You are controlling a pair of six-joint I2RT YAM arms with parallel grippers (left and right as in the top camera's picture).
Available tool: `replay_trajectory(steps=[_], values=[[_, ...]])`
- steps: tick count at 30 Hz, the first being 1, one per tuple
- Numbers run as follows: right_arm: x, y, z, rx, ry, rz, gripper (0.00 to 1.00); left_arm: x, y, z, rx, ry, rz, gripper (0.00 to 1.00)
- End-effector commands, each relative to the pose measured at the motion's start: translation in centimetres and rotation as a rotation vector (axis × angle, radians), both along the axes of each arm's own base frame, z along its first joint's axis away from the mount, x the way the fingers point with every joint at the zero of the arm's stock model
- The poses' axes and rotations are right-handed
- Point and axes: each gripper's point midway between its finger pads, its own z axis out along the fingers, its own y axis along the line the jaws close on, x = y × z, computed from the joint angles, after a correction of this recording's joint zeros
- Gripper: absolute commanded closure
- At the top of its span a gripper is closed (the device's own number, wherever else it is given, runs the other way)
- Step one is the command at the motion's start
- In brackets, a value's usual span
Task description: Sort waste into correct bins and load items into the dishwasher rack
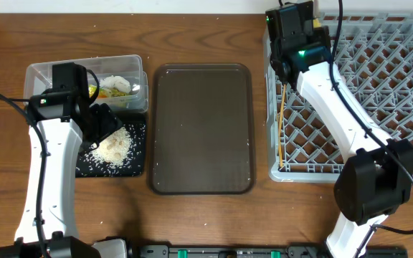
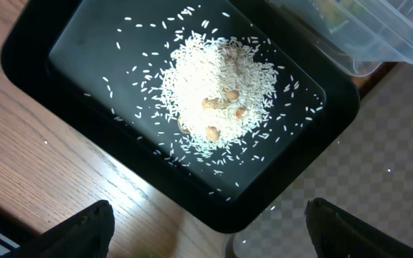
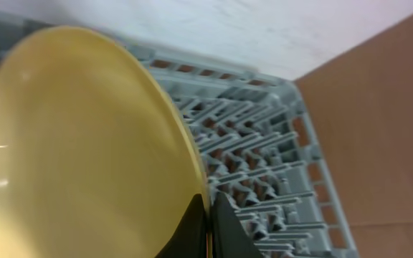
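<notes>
Yellow plate (image 3: 84,143), rim pinched in the right gripper (image 3: 209,231), should lower upright between pegs of the dishwasher rack (image 3: 278,143); left gripper (image 2: 214,229) gapes wide, empty, over the black tray (image 2: 84,64).

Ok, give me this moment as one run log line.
left fingers open, empty, above rice in black tray | right fingers shut on yellow plate rim, at dishwasher rack
</notes>
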Motion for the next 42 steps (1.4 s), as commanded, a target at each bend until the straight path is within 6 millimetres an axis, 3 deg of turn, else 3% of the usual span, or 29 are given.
replay_trajectory(steps=[1,7,11,15,21,25,31,37,42], values=[[0.5,3.0,-1.7,0.1,0.04,0.109,0.99,-0.2,0.4,0.1,0.019,0.004,-0.001,0.12],[0.1,6.0,-2.2,0.128,0.058,0.183,0.91,-0.2,0.4,0.1,0.019,0.004,-0.001,0.12],[-0.1,7.3,-2.3,0.139,0.061,0.209,0.65,-0.2,0.4,0.1,0.019,0.004,-0.001,0.12],[-0.5,7.8,-2.5,0.132,0.077,0.218,0.49,-0.2,0.4,0.1,0.019,0.004,-0.001,0.12],[-2.2,6.6,-1.5,0.243,0.059,0.134,0.39,-0.2,0.4,0.1,0.019,0.005,-0.001,0.12],[-3.8,6.8,0.1,0.478,0.09,0.187,0.38,-0.2,0.4,0.1,0.019,0.004,-0.001,0.12],[-6.7,4.1,2.4,0.763,0.158,0.219,0.33,0.2,0.0,0.1,0.014,-0.004,-0.036,0.07],[-10.6,-0.4,0.1,0.86,0.325,0.073,0.27,2.1,-4.1,0.4,-0.05,-0.067,-0.287,0.06],[-13.6,-1.6,-1.2,0.829,0.459,0.046,0.16,0.8,-6.5,0.0,-0.056,-0.005,-0.403,0.03]])
